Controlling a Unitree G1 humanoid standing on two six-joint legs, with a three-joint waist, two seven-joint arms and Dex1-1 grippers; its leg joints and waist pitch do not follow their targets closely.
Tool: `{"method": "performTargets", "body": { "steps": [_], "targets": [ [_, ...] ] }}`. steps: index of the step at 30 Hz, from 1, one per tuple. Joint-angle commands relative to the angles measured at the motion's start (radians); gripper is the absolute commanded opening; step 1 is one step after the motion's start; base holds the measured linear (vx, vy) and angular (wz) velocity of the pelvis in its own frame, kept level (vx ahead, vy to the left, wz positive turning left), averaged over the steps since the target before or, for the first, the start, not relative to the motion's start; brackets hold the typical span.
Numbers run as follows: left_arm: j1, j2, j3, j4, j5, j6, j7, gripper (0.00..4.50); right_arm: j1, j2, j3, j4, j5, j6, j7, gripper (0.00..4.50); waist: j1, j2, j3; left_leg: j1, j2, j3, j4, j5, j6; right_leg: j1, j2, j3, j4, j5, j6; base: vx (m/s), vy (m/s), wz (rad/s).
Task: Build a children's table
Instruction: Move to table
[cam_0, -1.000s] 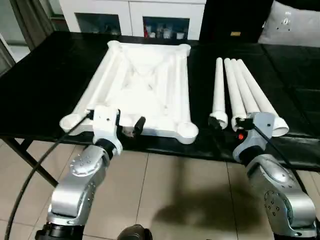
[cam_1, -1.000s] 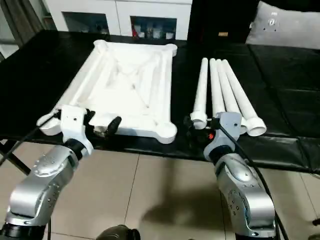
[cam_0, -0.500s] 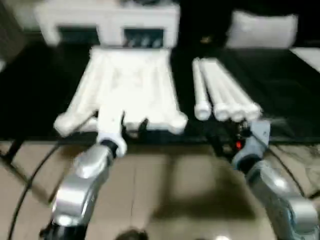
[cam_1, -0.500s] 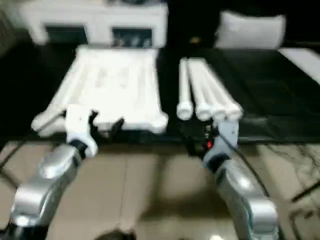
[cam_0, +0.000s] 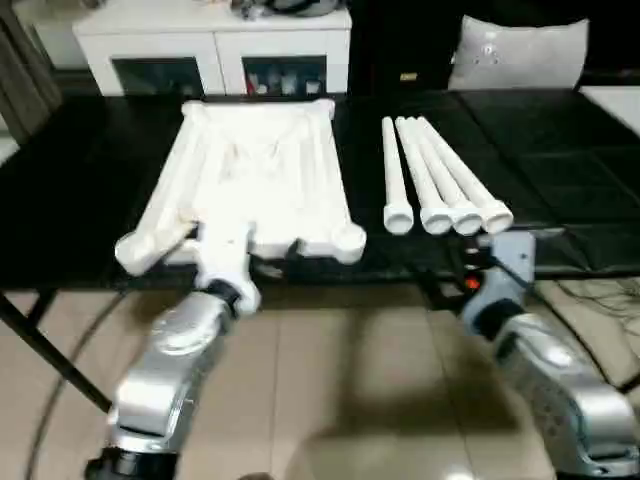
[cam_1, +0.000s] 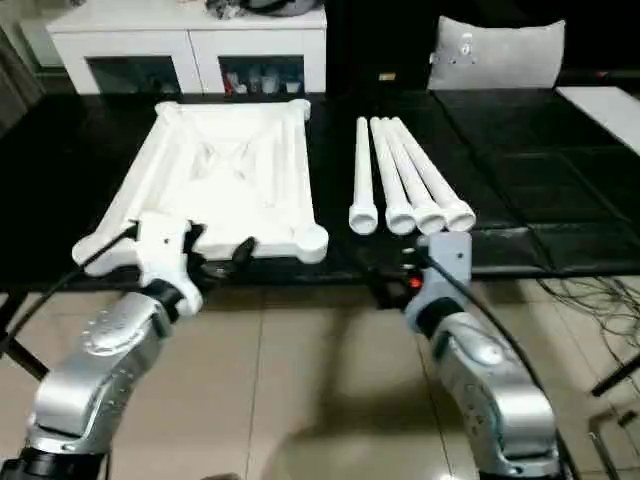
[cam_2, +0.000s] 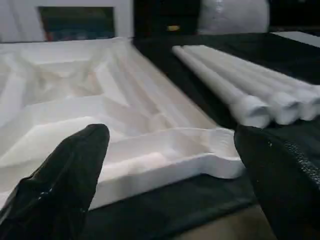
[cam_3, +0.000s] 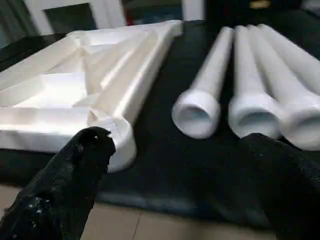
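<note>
Assembly not started, judging by the layout. The white plastic rectangular tabletop lies upside down on the black-covered counter, ribbed underside up, its round corner sockets empty; the near-right socket sits close to the counter's front edge. The four white tapered tube legs lie side by side, the leftmost a little apart from the rest, just to the right of the tabletop with a strip of bare counter between. Their open wide ends face the robot. None is fitted into a socket, so all four insertions are left to do, and probably turning the table upright after that.

Left tool: fingers spread wide, holding nothing. It hovers at the tabletop's near edge; the left wrist view shows the two black fingers either side of that edge with open space between. Contact with the plastic cannot be told.

Right tool: also spread wide and empty. It sits at the counter's front edge, short of the legs' open ends, apart from them. In the right wrist view the leftmost leg's mouth lies ahead, between the fingers.
</note>
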Motion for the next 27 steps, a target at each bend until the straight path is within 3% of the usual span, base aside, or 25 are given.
{"method": "performTargets", "body": {
  "steps": [1, 2, 3, 4, 5, 6, 7, 8, 9, 10, 11, 12, 13, 14, 15, 16, 17, 19, 20, 21, 22, 24, 25, 26, 27],
  "targets": [
    [0.003, 0.009, 0.021, 0.003, 0.014, 0.005, 0.016, 4.48, -0.025, -0.004, 0.022, 0.004, -0.01, -0.004, 0.023, 4.5, -0.058, 0.006, -0.075, 0.147, 0.111, -0.121, -0.11, 0.048, 0.322, -0.1, -0.001, 0.002, 0.031, -0.071, -0.091, 0.232, 0.0, 0.03],
    [0.003, 0.009, 0.023, 0.003, 0.017, 0.004, 0.018, 4.48, -0.028, -0.008, 0.027, 0.005, -0.01, -0.009, 0.03, 4.5, -0.064, 0.011, -0.093, 0.198, 0.141, -0.162, -0.099, 0.126, 0.432, -0.155, -0.012, 0.01, 0.08, -0.082, -0.045, 0.225, -0.046, 0.02],
    [-0.001, 0.008, 0.028, 0.004, 0.019, 0.001, 0.02, 4.48, -0.032, -0.001, 0.022, 0.005, 0.004, -0.01, 0.036, 4.5, -0.062, -0.004, -0.096, 0.199, 0.175, -0.178, -0.084, 0.281, 0.558, -0.2, -0.044, 0.038, 0.122, -0.066, 0.03, 0.225, -0.046, 0.02],
    [-0.002, 0.008, 0.03, 0.005, 0.019, 0.002, 0.019, 4.48, -0.034, 0.002, 0.02, 0.005, 0.008, -0.009, 0.036, 4.5, -0.052, -0.014, -0.089, 0.185, 0.169, -0.145, -0.073, 0.375, 0.569, -0.238, -0.065, 0.062, 0.135, 0.005, 0.081, 0.157, -0.027, 0.08],
    [-0.006, 0.01, 0.033, 0.007, 0.018, 0.003, 0.018, 4.48, -0.038, 0.003, 0.018, 0.003, 0.015, -0.007, 0.042, 4.5, -0.052, -0.024, -0.083, 0.158, 0.153, -0.114, -0.082, 0.371, 0.552, -0.238, -0.065, 0.07, 0.133, 0.053, 0.091, 0.121, -0.054, 0.11],
    [-0.011, 0.014, 0.033, 0.009, 0.02, 0.001, 0.013, 4.48, -0.041, 0.008, 0.016, 0.0, 0.02, -0.004, 0.04, 4.5, -0.046, -0.039, -0.078, 0.121, 0.102, -0.125, -0.093, 0.338, 0.57, -0.219, -0.057, 0.077, 0.116, 0.094, 0.093, 0.121, -0.054, 0.11],
    [-0.014, 0.016, 0.035, 0.011, 0.019, 0.0, 0.01, 4.48, -0.043, 0.005, 0.02, -0.001, 0.017, -0.008, 0.044, 4.5, -0.017, -0.108, -0.063, -0.045, -0.103, -0.027, -0.011, 0.06, 0.401, -0.08, -0.096, 0.136, -0.05, 0.263, 0.128, 0.036, -0.065, 0.46],
    [-0.02, 0.021, 0.036, 0.014, 0.014, 0.002, -0.002, 4.48, -0.042, -0.001, 0.038, -0.01, 0.005, -0.015, 0.055, 4.5, 0.024, -0.102, -0.062, -0.077, -0.093, -0.011, 0.094, -0.115, 0.256, -0.036, -0.234, 0.158, -0.126, -0.098, 0.168, 0.043, -0.063, 0.58],
    [-0.022, 0.025, 0.033, 0.015, 0.011, -0.002, -0.014, 4.48, -0.037, 0.0, 0.043, -0.018, 0.003, -0.017, 0.057, 4.5, 0.028, -0.093, -0.053, -0.086, -0.057, -0.024, 0.11, -0.094, 0.134, -0.029, -0.255, 0.099, -0.129, -0.245, 0.166, 0.043, -0.063, 0.58],
    [-0.024, 0.029, 0.031, 0.016, 0.009, -0.005, -0.022, 4.48, -0.034, 0.003, 0.045, -0.022, 0.002, -0.018, 0.058, 4.5, 0.033, -0.092, -0.046, -0.085, -0.044, -0.022, 0.096, -0.081, 0.102, -0.033, -0.255, 0.084, -0.137, -0.287, 0.146, 0.118, -0.058, 0.42],
    [-0.027, 0.031, 0.03, 0.018, 0.006, -0.006, -0.03, 4.48, -0.031, 0.005, 0.047, -0.024, 0.002, -0.021, 0.061, 4.5, 0.031, -0.075, -0.046, -0.089, -0.029, -0.011, 0.068, -0.036, 0.104, -0.004, -0.245, 0.043, -0.146, -0.304, 0.041, 0.128, -0.028, 0.63],
    [-0.028, 0.033, 0.029, 0.02, 0.003, -0.005, -0.033, 4.48, -0.029, 0.006, 0.049, -0.024, 0.002, -0.023, 0.063, 4.5, 0.039, -0.046, -0.039, -0.048, -0.004, -0.003, 0.015, -0.027, 0.125, -0.003, -0.222, 0.018, -0.17, -0.329, -0.08, 0.128, -0.028, 0.63],
    [-0.032, 0.036, 0.023, 0.026, 0.004, -0.008, -0.044, 4.48, -0.027, 0.001, 0.054, -0.019, -0.011, -0.032, 0.062, 4.5, 0.025, -0.016, -0.051, 0.013, 0.021, 0.005, -0.032, -0.032, 0.083, -0.022, -0.156, 0.025, -0.149, -0.309, -0.116, 0.125, 0.005, 0.47],
    [-0.035, 0.039, 0.017, 0.031, 0.004, -0.006, -0.054, 4.48, -0.024, -0.002, 0.057, -0.014, -0.02, -0.034, 0.06, 4.5, -0.006, 0.009, -0.045, 0.088, 0.086, -0.061, -0.116, -0.172, 0.115, -0.073, -0.04, -0.024, -0.044, -0.17, -0.109, 0.133, 0.03, 0.19],
    [-0.04, 0.043, 0.004, 0.039, 0.005, -0.006, -0.072, 4.48, -0.022, -0.001, 0.055, -0.006, -0.033, -0.047, 0.056, 4.5, -0.018, 0.018, -0.064, 0.171, 0.138, -0.116, -0.125, -0.23, 0.211, -0.152, -0.029, 0.003, 0.059, -0.087, -0.079, 0.133, 0.03, 0.19],
    [-0.041, 0.044, 0.004, 0.04, 0.005, -0.006, -0.073, 4.48, -0.022, -0.001, 0.055, -0.005, -0.034, -0.048, 0.055, 4.5, -0.021, 0.009, -0.071, 0.183, 0.15, -0.133, -0.117, -0.173, 0.271, -0.177, -0.035, 0.018, 0.086, -0.057, -0.046, 0.168, 0.016, 0.15],
    [-0.042, 0.042, -0.006, 0.044, 0.006, -0.006, -0.084, 4.48, -0.02, -0.01, 0.062, -0.003, -0.046, -0.045, 0.057, 4.5, -0.017, -0.003, -0.061, 0.159, 0.125, -0.1, -0.111, -0.041, 0.38, -0.214, -0.044, 0.034, 0.116, 0.034, 0.031, 0.158, 0.006, 0.06],
    [-0.042, 0.041, -0.009, 0.045, 0.007, -0.006, -0.086, 4.48, -0.019, -0.013, 0.065, -0.003, -0.049, -0.042, 0.056, 4.5, -0.016, -0.022, -0.062, 0.143, 0.096, -0.065, -0.11, 0.027, 0.409, -0.225, -0.048, 0.044, 0.098, 0.11, 0.04, 0.143, -0.006, 0.06],
    [-0.044, 0.038, -0.012, 0.049, 0.008, -0.01, -0.086, 4.48, -0.019, -0.008, 0.058, -0.003, -0.042, -0.043, 0.058, 4.5, -0.021, -0.041, -0.061, 0.16, 0.062, 0.055, -0.089, -0.07, 0.271, -0.23, -0.064, 0.067, 0.015, 0.174, -0.053, 0.149, -0.081, -0.21],
    [-0.044, 0.038, -0.013, 0.05, 0.008, -0.01, -0.086, 4.48, -0.019, -0.006, 0.057, -0.003, -0.041, -0.043, 0.058, 4.5, 0.006, -0.122, -0.041, 0.092, -0.051, 0.114, -0.04, -0.279, 0.13, -0.127, -0.054, 0.162, -0.079, -0.073, -0.134, 0.149, -0.081, -0.21],
    [-0.044, 0.04, -0.016, 0.055, 0.006, -0.015, -0.088, 4.48, -0.02, -0.014, 0.059, -0.006, -0.048, -0.044, 0.061, 4.5, 0.057, -0.114, -0.042, 0.045, -0.079, 0.072, 0.076, -0.273, 0.059, -0.033, -0.158, 0.308, -0.133, -0.373, -0.296, 0.166, -0.084, -0.56],
    [-0.044, 0.04, -0.016, 0.057, 0.006, -0.015, -0.09, 4.48, -0.021, -0.018, 0.062, -0.007, -0.053, -0.045, 0.06, 4.5, 0.074, -0.105, -0.04, -0.023, -0.087, 0.013, 0.113, -0.134, -0.039, 0.01, -0.108, 0.335, -0.098, -0.286, -0.347, 0.16, -0.057, -0.65],
    [-0.045, 0.041, -0.017, 0.059, 0.006, -0.016, -0.092, 4.48, -0.021, -0.019, 0.06, -0.005, -0.055, -0.046, 0.059, 4.5, 0.069, -0.092, -0.032, -0.029, -0.085, -0.011, 0.117, -0.1, -0.09, -0.004, -0.077, 0.343, -0.102, -0.168, -0.355, 0.152, -0.041, -0.67],
    [-0.045, 0.041, -0.017, 0.059, 0.006, -0.016, -0.092, 4.48, -0.021, -0.019, 0.06, -0.005, -0.055, -0.046, 0.059, 4.5, 0.067, -0.085, -0.033, -0.027, -0.084, -0.018, 0.103, -0.08, -0.107, -0.014, -0.049, 0.337, -0.108, -0.145, -0.342, 0.135, 0.0, -0.6],
    [-0.045, 0.04, -0.016, 0.062, 0.007, -0.017, -0.095, 4.48, -0.023, -0.019, 0.056, -0.003, -0.055, -0.048, 0.058, 4.5, 0.048, -0.055, -0.029, -0.031, -0.063, -0.033, 0.01, -0.017, -0.106, -0.033, -0.001, 0.275, -0.108, -0.148, -0.27, 0.135, 0.0, -0.6]
  ]
}}
